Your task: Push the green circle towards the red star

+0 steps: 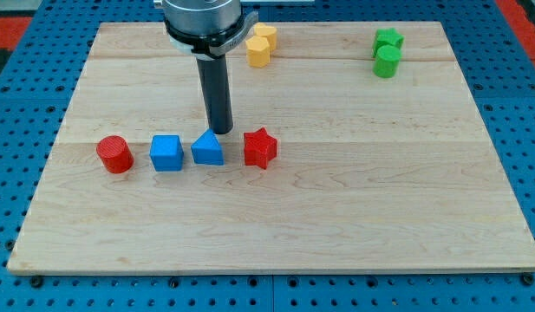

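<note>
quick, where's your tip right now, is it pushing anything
My tip: just above the blue triangle, beside the red star; contact unclear, far from the green circle.

a single camera looks down at a slant onto the wooden board [354, 208], facing from the board's near edge at the view's bottom toward its far edge at the top. it sits far enough back to take in almost the whole board, with blue pegboard [16, 130] around it, yet it cuts off the arm above the rod at the frame's top. my tip [222, 133] lies left of centre, so more board shows to its right than its left. no second view shares the scene.
</note>
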Robot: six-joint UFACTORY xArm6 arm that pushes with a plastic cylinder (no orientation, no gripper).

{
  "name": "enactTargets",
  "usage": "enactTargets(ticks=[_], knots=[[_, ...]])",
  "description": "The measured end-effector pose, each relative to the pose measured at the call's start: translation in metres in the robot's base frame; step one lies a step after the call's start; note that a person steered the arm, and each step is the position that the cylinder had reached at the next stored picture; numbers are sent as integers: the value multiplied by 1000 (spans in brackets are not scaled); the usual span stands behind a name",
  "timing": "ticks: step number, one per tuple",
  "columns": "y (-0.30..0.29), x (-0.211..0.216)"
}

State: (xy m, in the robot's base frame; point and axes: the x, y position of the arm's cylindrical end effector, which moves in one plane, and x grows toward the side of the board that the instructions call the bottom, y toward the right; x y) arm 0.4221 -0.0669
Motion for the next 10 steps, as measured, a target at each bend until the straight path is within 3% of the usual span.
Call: enactTargets(ticks=[3,6,7,9,10], knots=[[-8,4],[147,-119],[231,-158],[285,-155],[265,-127]])
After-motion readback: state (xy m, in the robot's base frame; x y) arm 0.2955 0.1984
